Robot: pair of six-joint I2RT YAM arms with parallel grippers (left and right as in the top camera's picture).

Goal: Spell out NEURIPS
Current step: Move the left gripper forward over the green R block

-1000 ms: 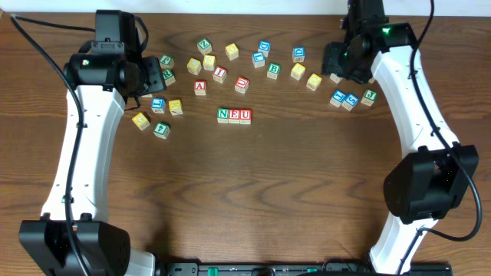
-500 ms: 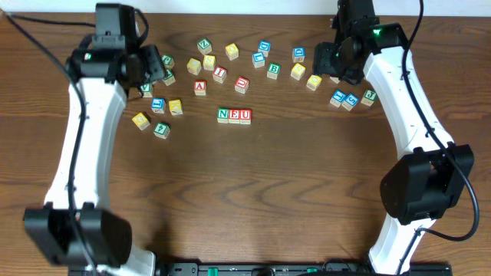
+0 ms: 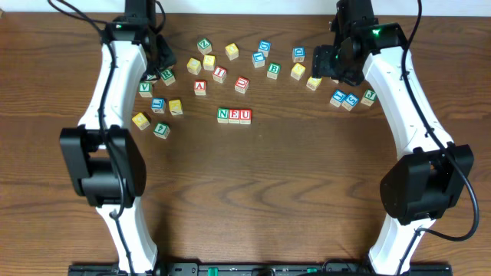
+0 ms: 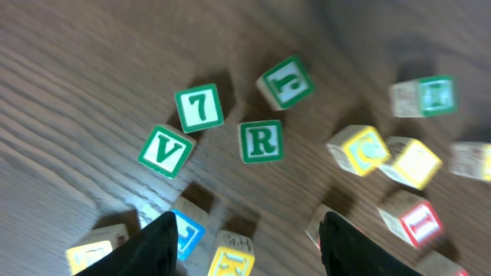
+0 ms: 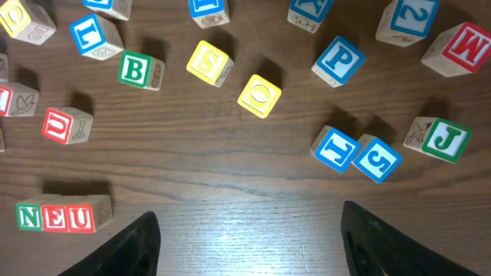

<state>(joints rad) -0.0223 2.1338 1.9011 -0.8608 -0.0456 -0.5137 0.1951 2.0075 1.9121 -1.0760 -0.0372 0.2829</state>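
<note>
We find wood-grain table (image 3: 245,192); NEU row (image 3: 234,116) at ctr. Left wrist view reads R cube (image 4: 261,142), right wrist view P cube (image 5: 338,60); overhead too small. Agape, empty: left gripper (image 4: 249,230), right gripper (image 5: 247,218).

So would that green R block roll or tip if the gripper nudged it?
Probably not: the green R block is a flat-faced cube resting squarely on the table, so it should slide rather than roll. It looks like wood, so likely stiff and light. Its neighbours sit close, so a push might bump the 7 block.
</note>
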